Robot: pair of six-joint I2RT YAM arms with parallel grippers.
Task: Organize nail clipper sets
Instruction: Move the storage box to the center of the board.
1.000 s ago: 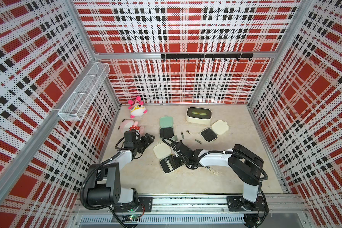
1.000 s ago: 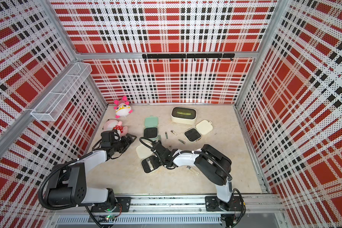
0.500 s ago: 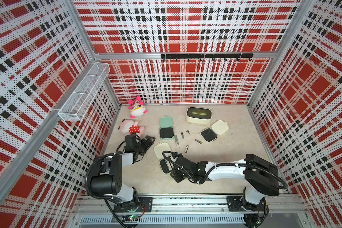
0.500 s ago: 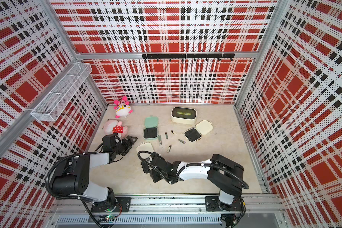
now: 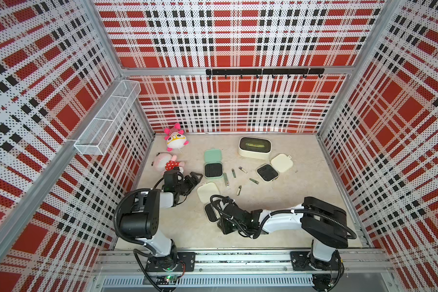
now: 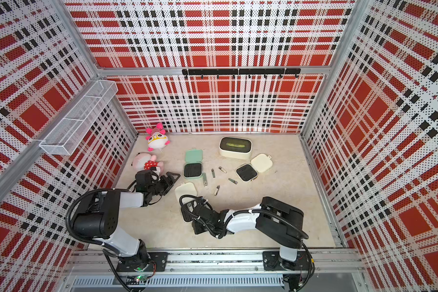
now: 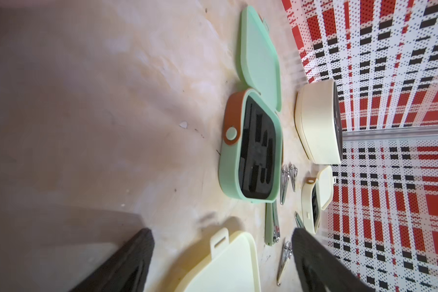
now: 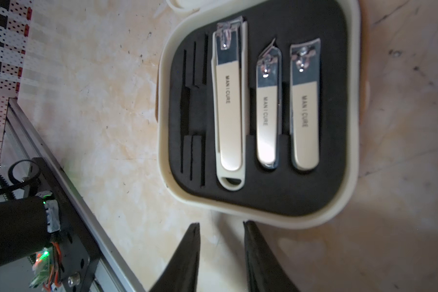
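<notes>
**A:** Black-fingered, the right gripper stands narrowly parted and empty, just short of the near cream case. A second ago it hung over that case; now it sits back toward the front rail.

**B:** And the case itself?

**A:** Open on the table, near the front, its lid flat beyond it. Three clippers lie side by side in the black insert, long axes parallel. Their cutting heads point away from the gripper, toward the lid.

**B:** Do both top views show that?

**A:** Barely. The right arm covers most of the insert there, and only the right wrist view shows all three.

**B:** The left gripper?

**A:** Spread wide, holding nothing, just beside that lid. Its wrist view shows the mint case with bare slots. Loose clippers lie between it and the far cream case.
</notes>
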